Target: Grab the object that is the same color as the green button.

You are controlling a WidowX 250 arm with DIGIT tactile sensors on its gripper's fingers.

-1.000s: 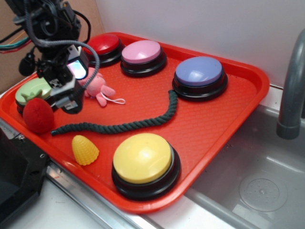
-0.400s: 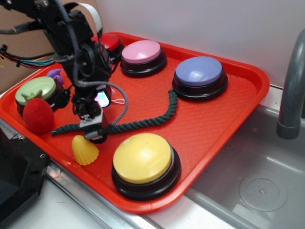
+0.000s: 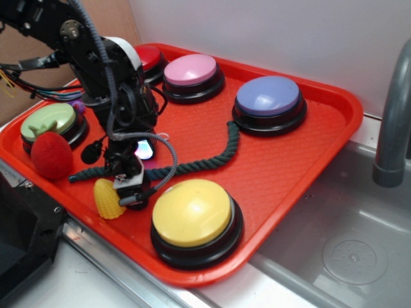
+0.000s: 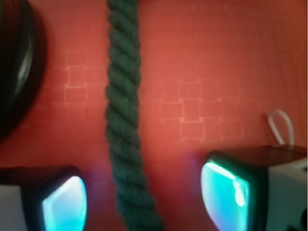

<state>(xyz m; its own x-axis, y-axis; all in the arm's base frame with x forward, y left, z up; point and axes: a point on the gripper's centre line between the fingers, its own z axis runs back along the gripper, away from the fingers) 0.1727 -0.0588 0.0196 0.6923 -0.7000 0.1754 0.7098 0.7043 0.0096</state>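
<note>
Gripper (image 4: 139, 197) low over rope (image 4: 124, 115), jaws apart, straddling it for pinch; rope green like green button (image 3: 48, 120).

five buttons sit on one tray (image 3: 308, 138): green (image 3: 48, 122), red (image 3: 149, 58), pink (image 3: 191, 70), purple (image 3: 268, 97), yellow (image 3: 191, 212). one rope (image 3: 215, 157), one strawberry (image 3: 51, 156), one yellow corn toy (image 3: 104, 199), one faucet (image 3: 393, 122).

A dark green twisted rope (image 4: 126, 125) crosses an orange-red tray (image 3: 308, 160) embossed with a faint square grid. The buttons are pale lime green (image 3: 48, 122), yellow (image 3: 191, 212), pink (image 3: 191, 69), lavender-blue (image 3: 268, 96) and red (image 3: 146, 58), all black-based. The plush strawberry (image 3: 51, 156) is red.
</note>
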